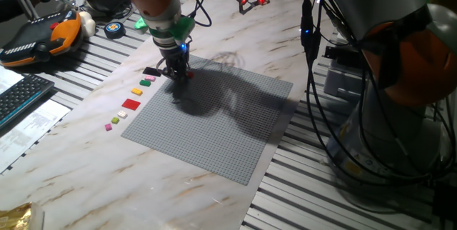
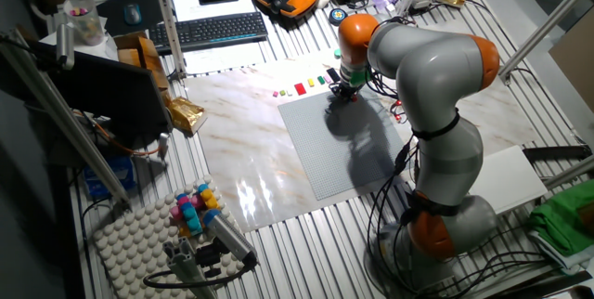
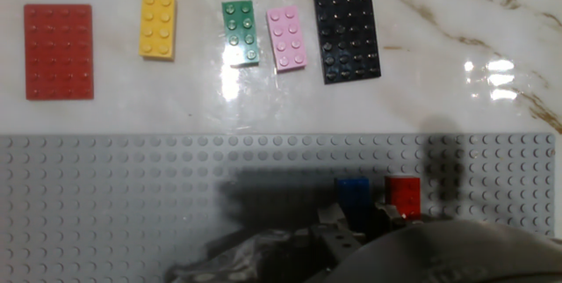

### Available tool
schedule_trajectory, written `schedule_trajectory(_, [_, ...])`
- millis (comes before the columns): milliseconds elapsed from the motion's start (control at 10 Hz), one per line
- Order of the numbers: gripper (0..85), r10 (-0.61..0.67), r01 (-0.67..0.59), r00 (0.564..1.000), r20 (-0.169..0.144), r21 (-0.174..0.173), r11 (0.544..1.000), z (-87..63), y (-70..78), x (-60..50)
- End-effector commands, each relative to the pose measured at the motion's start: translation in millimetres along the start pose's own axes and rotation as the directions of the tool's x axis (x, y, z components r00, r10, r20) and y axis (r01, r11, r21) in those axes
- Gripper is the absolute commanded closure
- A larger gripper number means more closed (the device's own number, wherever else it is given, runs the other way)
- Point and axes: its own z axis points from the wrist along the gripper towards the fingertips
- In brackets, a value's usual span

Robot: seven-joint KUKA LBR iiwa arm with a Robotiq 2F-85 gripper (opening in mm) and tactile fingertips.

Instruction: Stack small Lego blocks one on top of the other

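In the hand view a small blue Lego block [image 3: 354,192] and a small red Lego block [image 3: 404,195] sit side by side on the grey baseplate [image 3: 132,195], a small gap between them. My gripper [image 3: 358,220] is right at them, low over the plate, and its blurred fingers reach up to the blue block's near edge. I cannot tell whether the jaws are open or closed on anything. In one fixed view the gripper [image 1: 177,70] stands at the far left corner of the baseplate [image 1: 214,123], with a speck of the red block [image 1: 190,75] beside it. The other fixed view shows the gripper [image 2: 345,90] there too.
On the marble beyond the plate's edge lie, in a row, a larger red plate [image 3: 58,51], a yellow brick [image 3: 158,25], a green brick [image 3: 240,32], a pink brick [image 3: 287,39] and a long black piece [image 3: 345,24]. A keyboard [image 1: 18,98] lies at the left.
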Motion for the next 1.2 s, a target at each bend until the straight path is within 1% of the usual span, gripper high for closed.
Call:
schedule_trajectory(0, [61.7,0.002,-0.002,1.0,0.0,-0.002,1.0,-0.1,0.2,-0.1])
schedule_trajectory(700, [61.7,0.005,-0.005,1.0,-0.001,-0.005,1.0,2.4,2.3,-0.7])
schedule_trajectory(1100, [58.7,0.0,-0.001,1.0,-0.011,-0.004,1.0,2.9,2.2,-0.7])
